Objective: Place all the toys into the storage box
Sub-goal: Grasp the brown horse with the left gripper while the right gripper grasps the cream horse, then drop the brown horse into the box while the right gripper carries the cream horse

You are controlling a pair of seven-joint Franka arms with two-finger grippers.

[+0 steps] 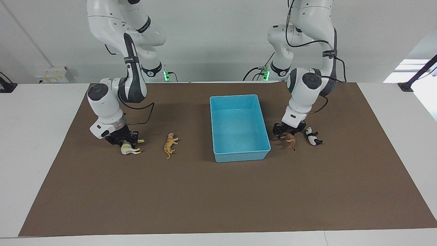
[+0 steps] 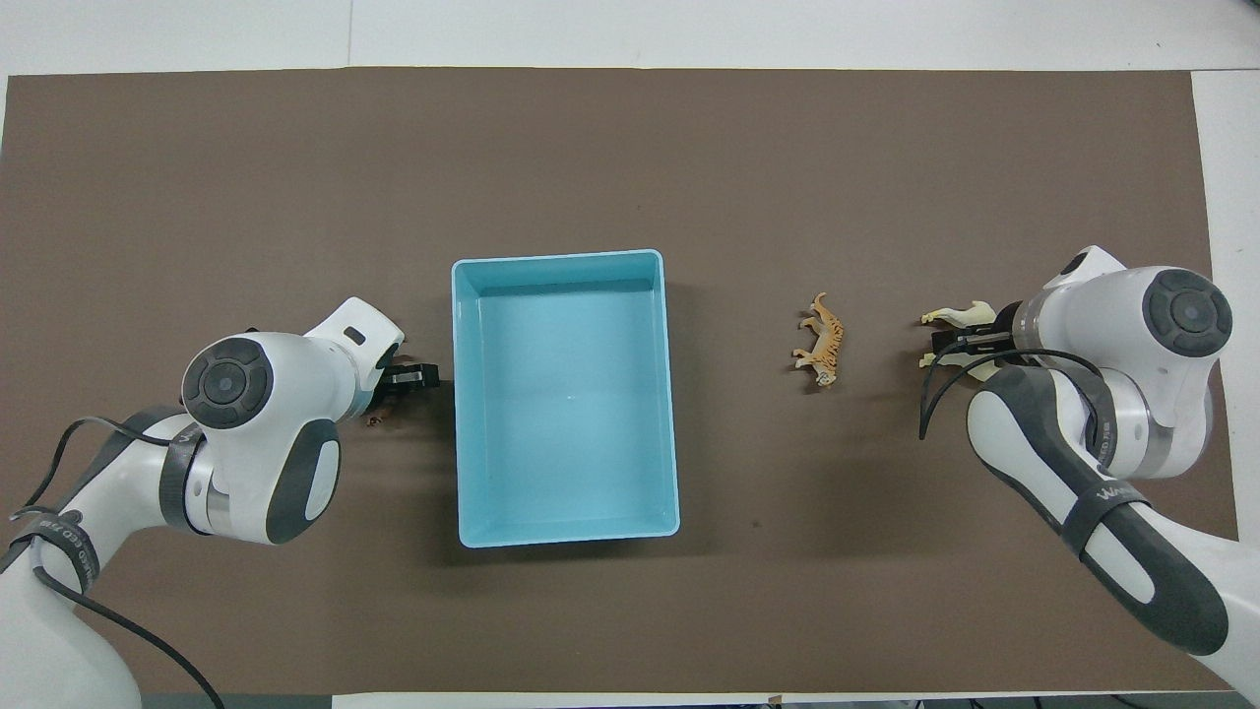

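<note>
A white table [image 1: 34,143] is covered by a brown mat [image 1: 218,194]. On the mat a blue box [image 1: 239,155] is set near the middle. A tiger [image 1: 169,144] and horse [image 1: 129,149] lie toward the right arm's end, a panda [image 1: 312,136] toward the left arm's.
</note>
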